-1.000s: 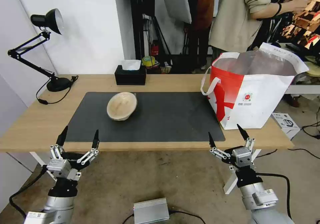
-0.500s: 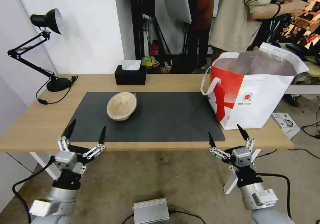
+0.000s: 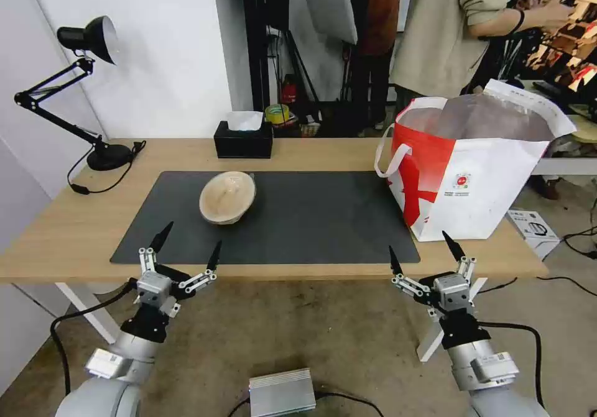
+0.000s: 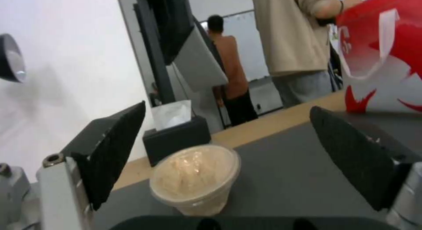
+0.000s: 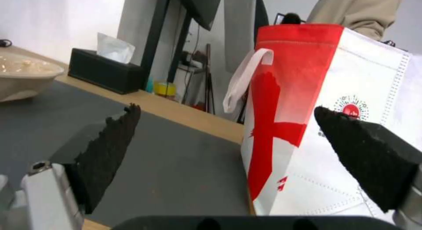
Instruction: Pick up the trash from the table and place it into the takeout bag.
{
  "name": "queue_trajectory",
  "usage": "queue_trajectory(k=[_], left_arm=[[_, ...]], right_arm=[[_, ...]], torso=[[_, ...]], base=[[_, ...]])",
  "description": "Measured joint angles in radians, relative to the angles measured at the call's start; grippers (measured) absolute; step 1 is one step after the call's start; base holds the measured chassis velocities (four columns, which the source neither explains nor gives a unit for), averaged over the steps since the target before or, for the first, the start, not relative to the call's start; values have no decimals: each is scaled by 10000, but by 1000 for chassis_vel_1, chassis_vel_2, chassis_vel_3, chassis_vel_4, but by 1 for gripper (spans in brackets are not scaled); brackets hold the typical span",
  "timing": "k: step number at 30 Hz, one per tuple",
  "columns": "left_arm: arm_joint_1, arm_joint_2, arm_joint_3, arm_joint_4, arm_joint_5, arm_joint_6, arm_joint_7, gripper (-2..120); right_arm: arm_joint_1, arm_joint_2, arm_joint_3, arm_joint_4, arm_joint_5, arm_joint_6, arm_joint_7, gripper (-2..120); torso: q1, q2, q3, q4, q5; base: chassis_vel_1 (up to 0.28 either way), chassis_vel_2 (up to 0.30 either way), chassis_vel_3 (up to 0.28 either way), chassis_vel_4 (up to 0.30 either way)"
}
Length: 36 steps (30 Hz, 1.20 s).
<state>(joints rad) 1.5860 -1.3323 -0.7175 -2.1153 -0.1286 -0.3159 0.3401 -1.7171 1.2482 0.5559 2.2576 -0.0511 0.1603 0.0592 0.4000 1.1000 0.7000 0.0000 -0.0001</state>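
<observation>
Here the tan paper bowl [image 3: 227, 197] sits tipped on the dark grey mat [image 3: 311, 218] of the bench [image 3: 62, 230], well apart from the takeout bag [image 3: 479, 174] standing at the bench's right end. The left claw [image 3: 186, 246] hovers at the bench's near edge, spread wide and empty, pointing toward the bowl. The right claw [image 3: 423, 246] hovers at the near edge by the bag, likewise wide open and holding nothing.

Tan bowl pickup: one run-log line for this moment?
left claw: open, at near table edge, facing tan bowl | right claw: open, idle | bowl: on mat, untouched | takeout bag: upright, open
</observation>
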Motion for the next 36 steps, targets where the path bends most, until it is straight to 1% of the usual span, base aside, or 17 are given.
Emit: queue_trajectory(k=[2,6,8,11,12,15,25,28,36], left_arm=[[-77,109,16,89,-18,38,-35,100],[-400,677,69,359,-240,239,-245,100],[-433,768,79,381,-289,283,-252,100],[-740,1313,217,647,-534,445,-279,100],[-740,1313,217,647,-534,445,-279,100],[-1106,1686,458,963,-675,539,-391,100],[-1757,2227,919,1522,-824,569,-507,100],[-2121,2471,1267,1798,-913,569,-520,100],[-2797,2678,1821,2236,-939,594,-519,100]], right_arm=[[0,0,0,0,-1,0,0,100],[0,0,0,0,0,-3,0,100],[0,0,0,0,-1,-3,1,100],[0,0,0,0,0,-3,1,100],[0,0,0,0,0,-3,1,100],[0,0,0,1,-1,-3,0,100],[0,1,0,1,-1,-4,1,100],[0,0,0,0,-1,-3,1,100],[0,0,0,1,-1,-4,1,100]], torso=[[0,0,0,0,0],[0,0,0,0,0],[0,0,0,0,0],[0,0,0,1,1],[0,0,0,1,1],[0,0,0,0,0],[0,0,0,0,0],[0,0,0,1,0],[0,0,0,0,1]], base=[[0,0,0,0],[0,0,0,0],[0,0,0,0],[0,0,0,0],[0,0,0,0],[0,0,0,0],[0,0,0,0],[0,0,0,0],[0,0,0,0]])
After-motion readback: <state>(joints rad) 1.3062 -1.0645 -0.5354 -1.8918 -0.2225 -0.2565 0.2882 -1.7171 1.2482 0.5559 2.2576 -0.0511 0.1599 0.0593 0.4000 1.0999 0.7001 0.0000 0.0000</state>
